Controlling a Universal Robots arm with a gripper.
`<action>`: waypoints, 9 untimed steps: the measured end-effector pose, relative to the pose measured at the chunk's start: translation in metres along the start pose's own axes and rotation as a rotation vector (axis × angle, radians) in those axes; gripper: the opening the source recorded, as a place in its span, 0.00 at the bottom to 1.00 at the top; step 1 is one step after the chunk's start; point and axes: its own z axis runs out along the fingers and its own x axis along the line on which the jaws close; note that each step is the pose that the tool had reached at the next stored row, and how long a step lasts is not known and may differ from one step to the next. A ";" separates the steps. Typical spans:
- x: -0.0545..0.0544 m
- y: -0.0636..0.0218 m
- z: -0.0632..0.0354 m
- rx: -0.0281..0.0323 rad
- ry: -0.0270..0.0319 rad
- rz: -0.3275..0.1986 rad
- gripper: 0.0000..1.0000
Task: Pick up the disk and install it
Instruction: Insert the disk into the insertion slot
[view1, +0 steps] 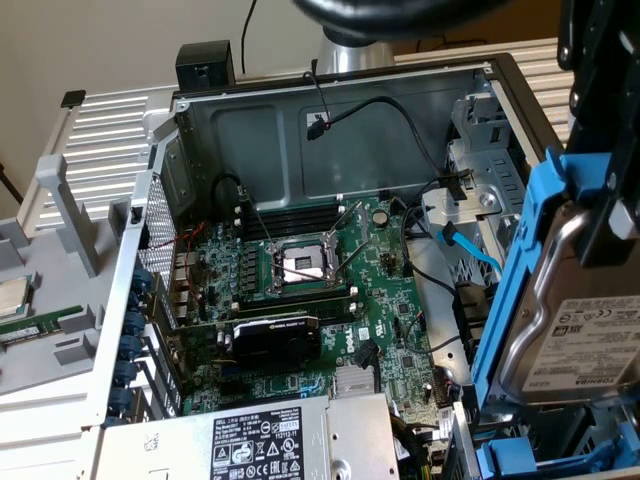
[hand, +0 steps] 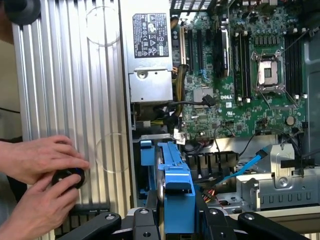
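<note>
above the open computer case (view1: 260, 130), the gripper (hand: 175, 220) pinches the disk (view1: 590, 335) on edge by its blue rail frame (hand: 172, 167).

Black end effector (hand: 176, 222) — jointed links, silver screws

TOSHIBA stands on the disk (view1: 585, 335), DELL on the motherboard (hand: 240, 107).

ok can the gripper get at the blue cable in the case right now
Probably not. The gripper is shut on the disk, so its jaws are full. The blue cable itself lies uncovered by the metal drive cage, with the case open above it.
</note>
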 end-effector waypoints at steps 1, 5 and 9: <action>0.000 0.0000 0.0004 -0.0002 -0.0002 -0.002 0.36; -0.002 0.0001 0.0013 -0.0011 -0.0004 -0.015 0.36; -0.003 0.0003 0.0021 -0.0028 -0.0008 -0.036 0.36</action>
